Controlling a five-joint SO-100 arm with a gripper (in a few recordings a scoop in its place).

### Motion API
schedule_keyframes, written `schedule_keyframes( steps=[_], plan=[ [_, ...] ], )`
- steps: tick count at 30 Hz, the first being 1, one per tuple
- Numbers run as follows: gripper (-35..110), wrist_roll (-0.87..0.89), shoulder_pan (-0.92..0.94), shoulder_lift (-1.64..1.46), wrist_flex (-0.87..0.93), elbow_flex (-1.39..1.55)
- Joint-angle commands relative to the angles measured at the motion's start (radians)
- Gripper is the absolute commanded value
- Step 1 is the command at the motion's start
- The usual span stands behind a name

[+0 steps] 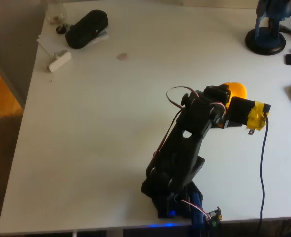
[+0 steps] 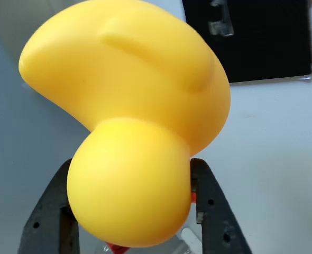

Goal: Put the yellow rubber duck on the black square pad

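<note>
One duck (image 2: pixel 129 121) fills the wrist view, head pinched between both fingers (image 2: pixel 211 211), body pointing away from the gripper (image 2: pixel 129 211) and apparently clear of the table (image 2: pixel 267 159). The pad (image 2: pixel 262 39) lies beyond it, up and right, so the carry likely goes back toward the base.

Smooth, softly glossy yellow rubber duck (image 2: pixel 140 116), matt black plastic gripper (image 2: pixel 132 211) fingers (image 2: pixel 211 211) with small screw holes, flat matt black square pad (image 2: pixel 262 42), smooth white matt tabletop (image 1: pixel 101 128), yellow tape (image 1: pixel 256 116) on arm
</note>
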State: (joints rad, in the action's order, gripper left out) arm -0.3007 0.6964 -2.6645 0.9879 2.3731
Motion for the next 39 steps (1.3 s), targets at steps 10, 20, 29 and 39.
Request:
schedule_keyframes(
  steps=[10, 20, 29, 39],
  plan=[
    [16, -0.011, -0.015, 0.265, -0.175, -0.138],
    [16, 0.040, -0.017, 0.500, -0.175, -0.247],
    [16, 0.101, -0.126, 0.584, -0.175, -0.293],
    [16, 0.103, -0.132, 0.704, -0.175, -0.290]
  ],
)
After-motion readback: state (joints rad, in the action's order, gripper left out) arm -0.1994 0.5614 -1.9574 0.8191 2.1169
